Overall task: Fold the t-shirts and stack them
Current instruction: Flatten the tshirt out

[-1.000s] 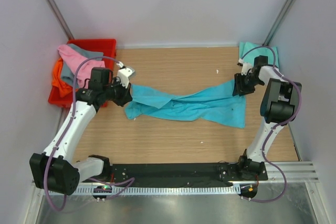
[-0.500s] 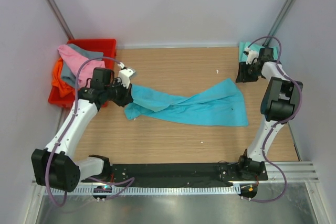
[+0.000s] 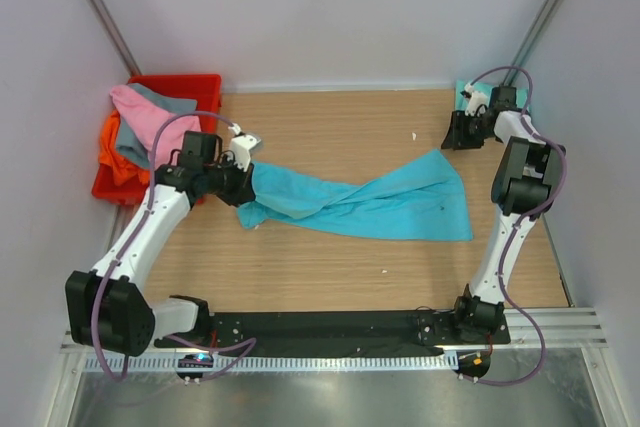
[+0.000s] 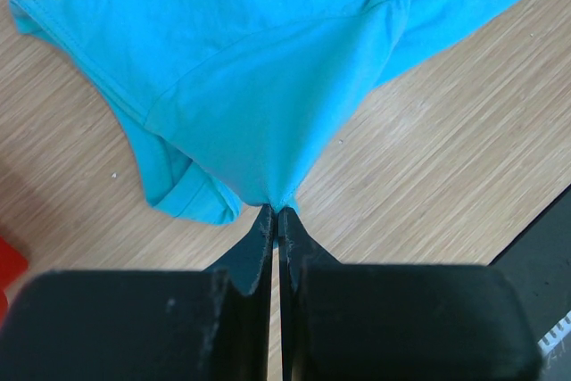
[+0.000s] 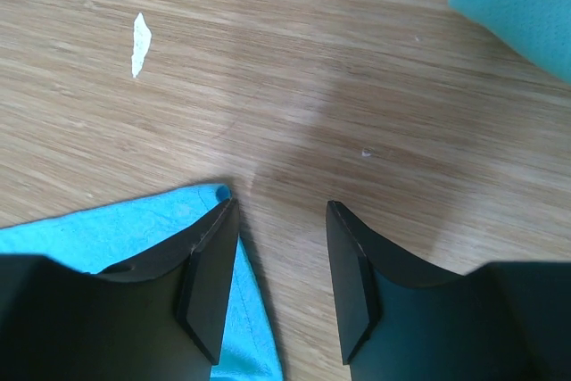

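Observation:
A bright turquoise t-shirt [image 3: 370, 205] lies stretched across the middle of the table, twisted and bunched toward its left end. My left gripper [image 3: 244, 179] is shut on that left end; in the left wrist view the cloth [image 4: 268, 78] fans out from my pinched tips [image 4: 277, 212]. My right gripper [image 3: 457, 137] stands open and empty just beyond the shirt's far right corner [image 5: 134, 229], with bare wood between its fingers [image 5: 281, 207]. A paler mint-teal t-shirt [image 3: 468, 93] lies at the far right corner, behind the right arm, and shows again [image 5: 522, 2] in the right wrist view.
A red crate [image 3: 190, 81] at the far left holds pink [image 3: 140, 113], grey [image 3: 176, 103] and orange [image 3: 112, 149] t-shirts spilling over its rim. A small white scrap [image 5: 141, 42] lies on the wood. Walls enclose the table on the left, right and far sides.
My right gripper has drawn back from the shirt's right corner toward the far edge. That end of the shirt has dropped and spread flat. The left gripper has barely moved.

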Available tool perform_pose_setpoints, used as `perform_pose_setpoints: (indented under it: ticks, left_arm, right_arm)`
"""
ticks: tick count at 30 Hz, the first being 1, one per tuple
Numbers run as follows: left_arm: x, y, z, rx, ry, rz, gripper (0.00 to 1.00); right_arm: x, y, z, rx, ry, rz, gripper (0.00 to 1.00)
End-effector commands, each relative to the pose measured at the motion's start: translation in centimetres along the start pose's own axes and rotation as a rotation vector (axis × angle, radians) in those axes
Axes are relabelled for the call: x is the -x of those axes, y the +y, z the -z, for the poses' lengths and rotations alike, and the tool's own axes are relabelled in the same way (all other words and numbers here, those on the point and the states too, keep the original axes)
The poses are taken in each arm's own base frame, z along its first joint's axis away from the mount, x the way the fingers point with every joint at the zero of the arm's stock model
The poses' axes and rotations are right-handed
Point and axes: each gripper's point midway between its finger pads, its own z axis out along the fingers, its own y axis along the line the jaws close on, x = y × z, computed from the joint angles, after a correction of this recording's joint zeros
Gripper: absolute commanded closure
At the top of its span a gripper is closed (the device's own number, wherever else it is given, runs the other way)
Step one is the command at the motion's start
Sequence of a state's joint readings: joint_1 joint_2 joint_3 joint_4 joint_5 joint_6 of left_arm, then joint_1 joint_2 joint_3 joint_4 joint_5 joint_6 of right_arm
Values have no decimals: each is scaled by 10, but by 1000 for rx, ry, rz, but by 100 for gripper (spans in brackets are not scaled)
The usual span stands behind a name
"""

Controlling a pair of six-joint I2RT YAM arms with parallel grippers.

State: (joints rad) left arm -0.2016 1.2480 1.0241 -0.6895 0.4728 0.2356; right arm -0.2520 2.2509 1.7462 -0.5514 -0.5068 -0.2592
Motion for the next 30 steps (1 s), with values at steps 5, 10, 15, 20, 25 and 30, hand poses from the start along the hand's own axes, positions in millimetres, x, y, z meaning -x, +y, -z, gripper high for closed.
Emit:
perform_pose_setpoints:
  ticks: [5, 10, 15, 20, 25, 30]
  left_arm:
    - [3, 1, -4, -11, -11, 12, 98]
    - [3, 2, -5, -10, -13, 11, 98]
    - [1, 2, -5, -5, -13, 11, 98]
    - [0, 3, -3, 5, -15, 6, 98]
    - [-1, 4, -4, 8, -12, 12, 98]
    - [0, 4, -3, 13, -17, 8, 98]
  right_arm:
    - [1, 19, 2, 112, 8, -2, 50]
    - [-10, 24, 1, 132, 29, 14, 50]
    - [-23, 25, -11, 155, 94, -2, 50]
    - [-31, 31, -21, 164, 134, 17, 50]
    - [-32, 37, -27, 162, 158, 38, 56]
    - [-38, 37, -27, 152, 182, 35, 57]
